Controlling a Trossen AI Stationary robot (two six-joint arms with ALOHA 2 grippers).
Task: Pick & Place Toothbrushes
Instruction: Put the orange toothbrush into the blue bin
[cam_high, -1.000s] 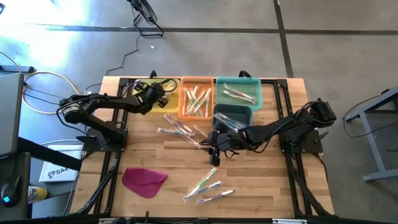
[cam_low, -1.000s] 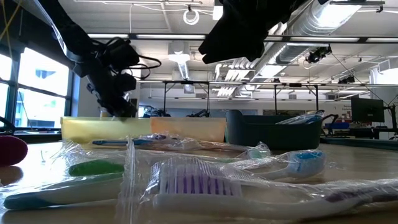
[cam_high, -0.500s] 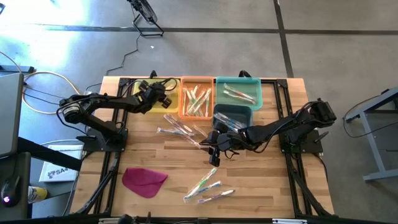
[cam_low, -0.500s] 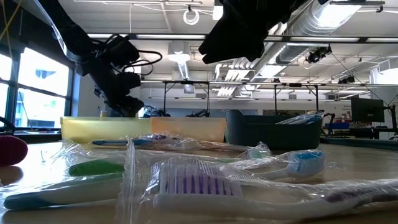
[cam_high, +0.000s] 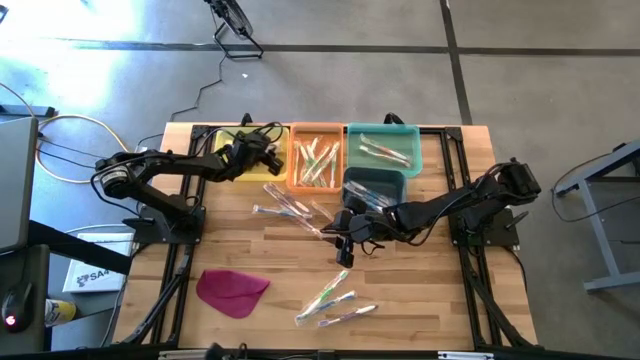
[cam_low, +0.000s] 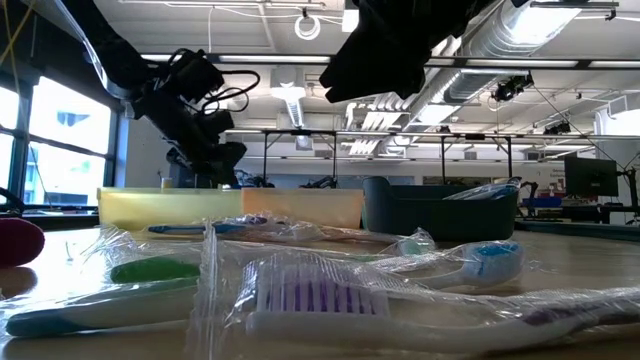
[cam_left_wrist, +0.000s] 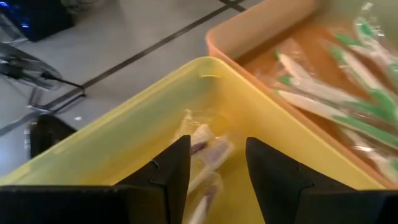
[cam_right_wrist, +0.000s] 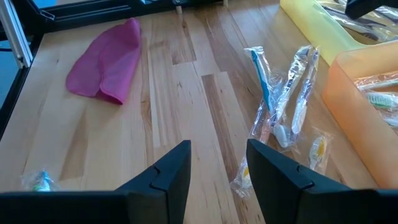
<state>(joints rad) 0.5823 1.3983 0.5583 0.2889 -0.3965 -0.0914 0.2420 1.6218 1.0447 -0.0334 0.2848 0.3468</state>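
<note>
The left gripper (cam_high: 268, 157) has just opened over the yellow bin (cam_left_wrist: 124, 149) at the upper left of the table (cam_high: 420, 290) and is moving sideways, leaving wrapped toothbrushes (cam_left_wrist: 202, 152) inside: one more sorted. The right gripper (cam_high: 343, 240) hangs open and empty at centre, above the loose toothbrushes.

The left gripper (cam_high: 268, 157) hangs over the first bin (cam_high: 232, 160) in the row along the table's (cam_high: 420, 290) far edge, its fingers apart, with wrapped toothbrushes (cam_left_wrist: 202, 155) in the bin just beyond them. Two more bins (cam_high: 316, 158) stand to its right, a fourth (cam_high: 374, 186) in front of the last. The right gripper (cam_high: 342, 237), open and empty, hovers mid-table just before that fourth bin; loose toothbrushes (cam_high: 285, 207) lie left of it, more (cam_high: 335, 300) nearer the front edge, and a cloth (cam_high: 232, 291) front-left.
</note>
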